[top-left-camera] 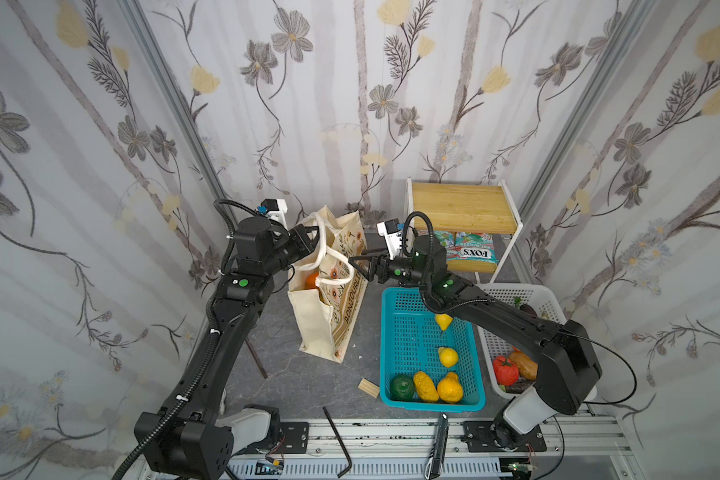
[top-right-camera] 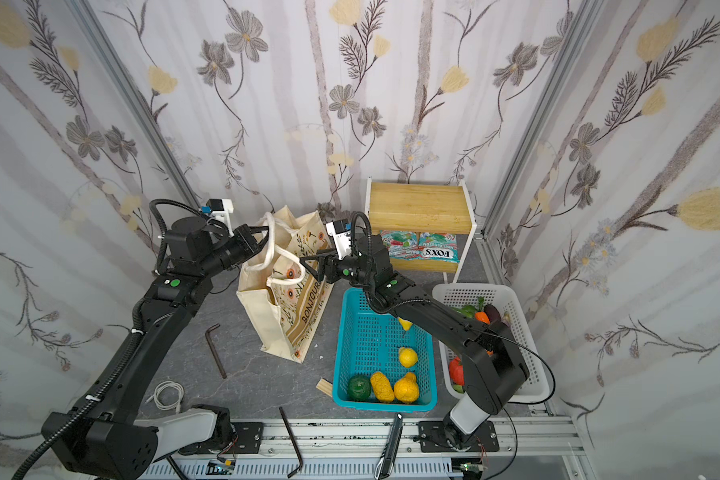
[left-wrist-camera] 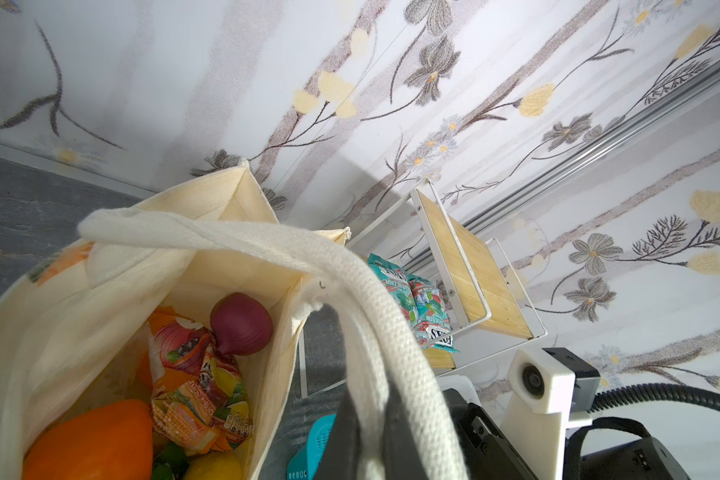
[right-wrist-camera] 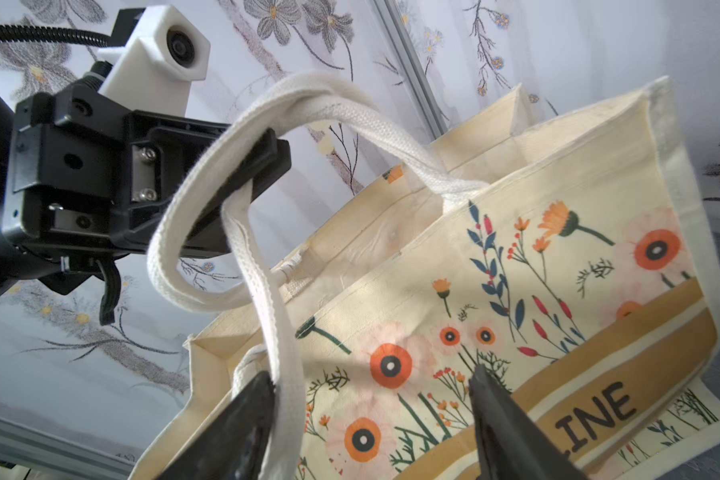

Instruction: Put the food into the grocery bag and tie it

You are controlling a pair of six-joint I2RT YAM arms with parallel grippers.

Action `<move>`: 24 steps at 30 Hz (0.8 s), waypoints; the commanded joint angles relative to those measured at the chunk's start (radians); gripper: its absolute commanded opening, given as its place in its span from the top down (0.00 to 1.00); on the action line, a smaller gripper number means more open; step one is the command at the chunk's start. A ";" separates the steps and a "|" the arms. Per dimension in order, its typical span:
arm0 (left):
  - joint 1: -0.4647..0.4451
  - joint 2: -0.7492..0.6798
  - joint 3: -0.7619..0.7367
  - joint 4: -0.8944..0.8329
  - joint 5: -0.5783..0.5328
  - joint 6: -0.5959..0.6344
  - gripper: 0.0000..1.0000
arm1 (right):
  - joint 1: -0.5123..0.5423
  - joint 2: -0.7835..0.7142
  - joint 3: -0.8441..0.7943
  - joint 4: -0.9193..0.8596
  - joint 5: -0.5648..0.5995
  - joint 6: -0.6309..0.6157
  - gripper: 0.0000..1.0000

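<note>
The cream floral grocery bag [top-left-camera: 333, 320] [top-right-camera: 275, 332] stands open at mid table. My left gripper [top-left-camera: 314, 241] [left-wrist-camera: 371, 415] is shut on its white rope handles [left-wrist-camera: 350, 282] and holds them up over the mouth. Inside the bag lie a purple onion [left-wrist-camera: 242, 324], an orange snack packet [left-wrist-camera: 192, 374], an orange [left-wrist-camera: 92, 440] bell pepper and a lemon [left-wrist-camera: 213, 467]. On the bag's printed side, my right gripper [top-left-camera: 358, 258] [right-wrist-camera: 368, 374] is open. One handle strand [right-wrist-camera: 283, 332] rests against one of its fingers.
To the right of the bag, a teal basket [top-left-camera: 385, 345] holds yellow and orange toy fruit and a dark green one [top-left-camera: 402, 387]. Beyond it is a white basket [top-left-camera: 545, 299] of vegetables. A wood-topped shelf [top-left-camera: 462, 208] with FOX'S packets [top-left-camera: 472, 249] stands behind. A wood block [top-left-camera: 368, 387] and hex keys [top-left-camera: 337, 440] lie in front.
</note>
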State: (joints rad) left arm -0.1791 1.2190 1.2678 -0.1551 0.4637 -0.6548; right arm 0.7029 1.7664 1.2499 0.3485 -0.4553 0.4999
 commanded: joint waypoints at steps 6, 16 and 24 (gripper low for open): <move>0.004 -0.016 0.019 0.049 -0.002 -0.015 1.00 | 0.014 0.087 0.038 0.103 -0.011 0.032 0.31; 0.004 -0.021 0.002 0.051 -0.011 -0.032 1.00 | 0.097 0.139 0.045 0.326 -0.106 -0.009 0.30; 0.004 -0.061 -0.046 0.051 -0.030 -0.038 1.00 | 0.112 0.232 0.141 0.410 -0.131 0.000 0.26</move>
State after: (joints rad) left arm -0.1757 1.1709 1.2339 -0.1547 0.4465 -0.6884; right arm 0.8104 1.9858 1.3689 0.6521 -0.5732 0.5110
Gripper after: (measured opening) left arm 0.080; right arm 0.737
